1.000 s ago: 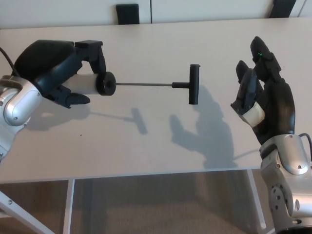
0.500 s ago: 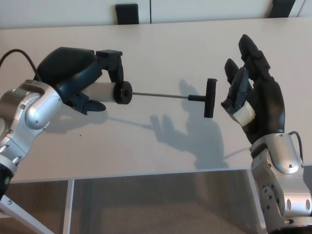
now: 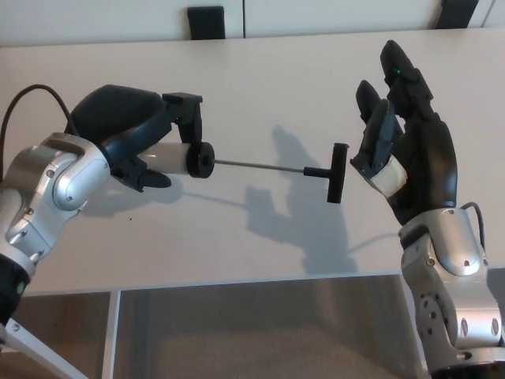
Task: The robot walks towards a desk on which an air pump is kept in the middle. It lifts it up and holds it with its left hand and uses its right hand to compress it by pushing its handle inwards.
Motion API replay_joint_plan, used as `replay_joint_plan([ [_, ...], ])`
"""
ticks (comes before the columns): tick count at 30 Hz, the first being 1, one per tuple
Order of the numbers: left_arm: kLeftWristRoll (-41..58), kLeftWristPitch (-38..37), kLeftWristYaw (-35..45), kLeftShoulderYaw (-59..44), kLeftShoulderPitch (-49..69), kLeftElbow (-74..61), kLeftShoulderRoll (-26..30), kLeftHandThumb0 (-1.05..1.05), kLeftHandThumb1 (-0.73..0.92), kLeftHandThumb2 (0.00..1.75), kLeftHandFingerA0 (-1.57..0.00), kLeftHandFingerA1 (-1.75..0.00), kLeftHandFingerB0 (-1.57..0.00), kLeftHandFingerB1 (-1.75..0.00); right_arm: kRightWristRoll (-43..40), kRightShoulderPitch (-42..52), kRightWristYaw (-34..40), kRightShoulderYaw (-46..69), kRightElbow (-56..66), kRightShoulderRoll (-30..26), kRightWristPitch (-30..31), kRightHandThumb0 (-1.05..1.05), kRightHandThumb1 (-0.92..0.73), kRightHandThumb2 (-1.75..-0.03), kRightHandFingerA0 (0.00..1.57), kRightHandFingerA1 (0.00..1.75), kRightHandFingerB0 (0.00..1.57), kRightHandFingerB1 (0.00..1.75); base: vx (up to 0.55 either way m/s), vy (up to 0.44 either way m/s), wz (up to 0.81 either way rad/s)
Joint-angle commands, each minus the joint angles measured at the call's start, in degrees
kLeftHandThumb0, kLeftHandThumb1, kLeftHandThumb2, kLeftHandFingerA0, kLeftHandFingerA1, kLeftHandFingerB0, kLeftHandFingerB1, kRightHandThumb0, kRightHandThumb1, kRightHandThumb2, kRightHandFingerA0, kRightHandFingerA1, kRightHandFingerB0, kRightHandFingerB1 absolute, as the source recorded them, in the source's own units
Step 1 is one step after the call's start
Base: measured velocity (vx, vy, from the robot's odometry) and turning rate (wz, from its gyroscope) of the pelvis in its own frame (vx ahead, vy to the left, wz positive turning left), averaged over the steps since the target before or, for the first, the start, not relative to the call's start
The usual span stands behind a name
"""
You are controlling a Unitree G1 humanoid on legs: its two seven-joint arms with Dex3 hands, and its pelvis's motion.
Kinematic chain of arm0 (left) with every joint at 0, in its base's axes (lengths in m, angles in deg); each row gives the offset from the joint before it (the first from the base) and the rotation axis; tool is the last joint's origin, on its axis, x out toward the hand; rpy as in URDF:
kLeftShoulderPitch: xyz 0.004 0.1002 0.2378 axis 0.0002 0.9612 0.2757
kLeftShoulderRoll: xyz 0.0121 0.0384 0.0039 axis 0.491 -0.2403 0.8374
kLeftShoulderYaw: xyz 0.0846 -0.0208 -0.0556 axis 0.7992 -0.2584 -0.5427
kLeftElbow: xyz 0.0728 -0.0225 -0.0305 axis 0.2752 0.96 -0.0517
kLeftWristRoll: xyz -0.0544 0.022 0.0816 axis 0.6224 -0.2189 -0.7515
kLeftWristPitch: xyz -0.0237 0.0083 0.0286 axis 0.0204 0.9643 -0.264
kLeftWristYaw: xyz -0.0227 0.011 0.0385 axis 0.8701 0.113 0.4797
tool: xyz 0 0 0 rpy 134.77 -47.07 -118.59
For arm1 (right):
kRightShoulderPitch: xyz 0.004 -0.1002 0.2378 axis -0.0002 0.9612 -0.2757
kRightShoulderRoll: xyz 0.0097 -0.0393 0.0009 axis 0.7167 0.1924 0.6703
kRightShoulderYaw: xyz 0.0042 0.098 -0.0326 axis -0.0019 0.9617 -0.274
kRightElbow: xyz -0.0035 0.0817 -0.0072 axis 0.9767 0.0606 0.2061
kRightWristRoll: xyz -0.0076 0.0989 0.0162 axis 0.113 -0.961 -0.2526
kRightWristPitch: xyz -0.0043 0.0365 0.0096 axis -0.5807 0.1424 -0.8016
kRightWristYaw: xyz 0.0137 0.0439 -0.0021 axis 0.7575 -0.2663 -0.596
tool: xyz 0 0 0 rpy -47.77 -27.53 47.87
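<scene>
Head view: the left hand (image 3: 138,146) clenched the air pump (image 3: 185,159) by its white barrel, holding it horizontally above the bench (image 3: 260,71) with the rod fully extended. The right hand (image 3: 406,162), released with fingers spread, stood just beside the T-handle (image 3: 338,173), apparently aligned for pushing inwards.

The counter (image 3: 260,63) fills the upper and middle frame, its near edge running across the lower part, with floor below. The air pump (image 3: 189,158) lies crosswise above the counter at centre-left, its barrel at the left inside the left robot hand (image 3: 130,138), which is wrapped around it. From the barrel's cap a rod (image 3: 260,166) runs rightward to the handle (image 3: 338,173), right of centre. The right robot hand (image 3: 406,162) stands just right of the handle with fingers spread. A small object (image 3: 206,22) sits at the counter's far edge, upper centre-left.
</scene>
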Motion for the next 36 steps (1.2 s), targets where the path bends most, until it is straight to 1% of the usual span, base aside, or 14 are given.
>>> replay_joint_plan([
  [1,-0.5,0.8,-0.1,0.0,-1.0,-0.2,0.1,-0.07,0.79,0.57,-0.62,-1.72,-0.52,-1.5,-1.6,-1.3,-0.2,0.4,0.3,-0.1,1.2,-0.93,-0.84,-1.16,0.0,0.1,0.0,0.05,0.0,0.0,0.0],
  [4,-0.3,0.2,-0.5,0.0,-1.1,-0.4,-0.1,-0.08,0.79,0.58,-0.61,-1.74,-0.51,-1.5,-1.3,-1.5,-0.1,0.2,-0.3,0.0,1.2,-0.91,-0.83,-1.16,0.0,0.11,0.0,0.07,0.0,0.0,0.0],
  [5,-0.4,0.1,-0.9,0.1,-1.2,-0.4,-0.4,-0.03,0.81,0.56,-0.7,-1.74,-0.5,-1.55,-1.3,-1.6,0.0,0.1,-0.5,0.2,1.7,-0.83,-0.73,-0.95,0.0,0.04,0.0,0.03,0.0,0.0,0.0],
  [9,-0.5,0.0,-1.1,0.2,-1.5,-0.8,-0.9,-0.01,0.81,0.56,-0.71,-1.74,-0.52,-1.55,-1.6,-1.8,-0.1,-0.1,-1.3,0.6,2.7,-0.89,-0.83,-1.15,0.0,0.11,0.0,0.08,0.0,0.0,0.0],
  [10,-0.6,0.1,-0.9,0.2,-1.7,-0.9,-1.1,-0.02,0.8,0.56,-0.71,-1.73,-0.52,-1.55,-1.6,-1.8,-0.2,-0.2,-1.7,0.5,2.6,-0.79,-0.92,-0.71,0.0,0.02,0.0,0.01,0.0,0.0,0.0],
  [13,-0.6,0.2,-0.8,0.3,-1.8,-0.9,-1.2,-0.02,0.8,0.56,-0.71,-1.73,-0.52,-1.55,-1.5,-1.9,-0.2,-0.2,-2.1,0.4,2.4,-0.79,-0.92,-0.71,0.0,0.02,0.0,0.01,0.0,0.0,0.0],
  [15,-0.6,1.0,-0.6,0.2,-1.9,-1.2,-1.7,-0.06,0.83,0.57,-0.71,-1.75,-0.49,-1.54,-1.3,-1.8,0.0,-0.2,-2.9,0.6,1.8,-0.8,-0.92,-0.72,0.0,0.01,0.0,0.0,0.0,0.0,0.0],
  [16,-0.5,1.3,-0.4,0.2,-2.0,-1.2,-1.8,-0.03,0.81,0.55,-0.7,-1.75,-0.48,-1.55,-1.0,-1.8,0.3,-0.3,-3.5,0.8,1.3,-0.84,-0.73,-0.95,0.0,0.03,0.0,0.0,0.0,0.0,0.0],
  [19,-0.3,1.5,-0.1,0.1,-2.0,-1.1,-2.2,-0.09,0.8,0.57,-0.61,-1.75,-0.48,-1.56,-0.8,-1.9,0.9,-0.3,-4.4,1.2,0.8,-0.89,-0.79,-1.14,0.0,0.12,0.0,0.08,0.0,0.0,0.0],
  [21,-0.2,1.6,-0.1,0.0,-2.0,-1.1,-2.3,-0.09,0.8,0.57,-0.61,-1.75,-0.48,-1.56,-0.9,-1.8,0.9,-0.2,-4.5,1.4,0.8,-0.89,-0.79,-1.14,0.0,0.12,0.0,0.08,0.0,0.0,0.0],
  [22,0.1,1.1,-1.4,-0.3,-1.8,-1.1,-3.2,0.0,0.8,0.56,-0.73,-1.74,-0.51,-1.55,-0.9,-1.9,0.9,-0.1,-5.7,1.6,-0.1,-0.84,-0.72,-0.95,0.0,0.04,0.0,0.0,0.0,0.0,0.0],
  [23,0.3,0.9,-2.0,-0.4,-1.8,-1.1,-3.6,0.02,0.78,0.55,-0.73,-1.73,-0.5,-1.55,-0.9,-2.2,0.9,0.0,-6.2,1.6,-0.5,-0.88,-0.8,-1.15,0.0,0.13,0.0,0.09,0.0,0.0,0.0],
  [31,0.0,1.4,-3.2,-0.4,-1.8,-2.1,-6.3,0.0,0.76,0.55,-0.77,-1.72,-0.54,-1.55,-0.3,-3.8,1.5,-0.3,-8.8,2.6,-2.1,-0.88,-0.81,-1.04,0.0,0.05,0.0,0.0,0.0,0.0,0.0],
  [36,0.0,2.3,-2.6,-0.2,-1.5,-2.6,-7.4,-0.01,0.77,0.55,-0.79,-1.75,-0.53,-1.56,-0.2,-4.6,2.2,0.0,-9.6,3.1,-3.2,-0.91,-0.88,-1.2,0.0,0.13,0.0,0.09,0.0,0.0,0.0],
])
